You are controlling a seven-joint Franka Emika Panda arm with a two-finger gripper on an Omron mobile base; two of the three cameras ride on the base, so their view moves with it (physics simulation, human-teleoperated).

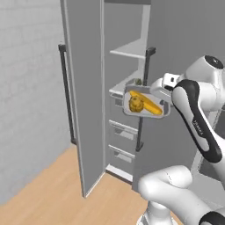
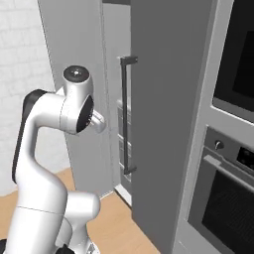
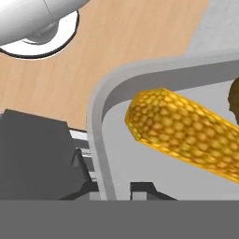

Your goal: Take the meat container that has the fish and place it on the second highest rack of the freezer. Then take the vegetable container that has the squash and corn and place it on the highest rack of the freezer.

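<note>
The grey vegetable container hangs roughly level, open side up, in front of the open freezer, at about the height of the second highest rack. Inside it lie a yellow corn cob and an orange squash. My gripper is shut on the container's rim from the right. In the hand view the rim runs between my fingertips, with the corn cob just beyond and the squash at the right edge. The highest rack sits above. The fish container is hidden.
The freezer's open door stands to the left with a dark handle. Drawers fill the freezer's lower part. The closed fridge door with its handle rises on the right, and a wall oven stands beyond it.
</note>
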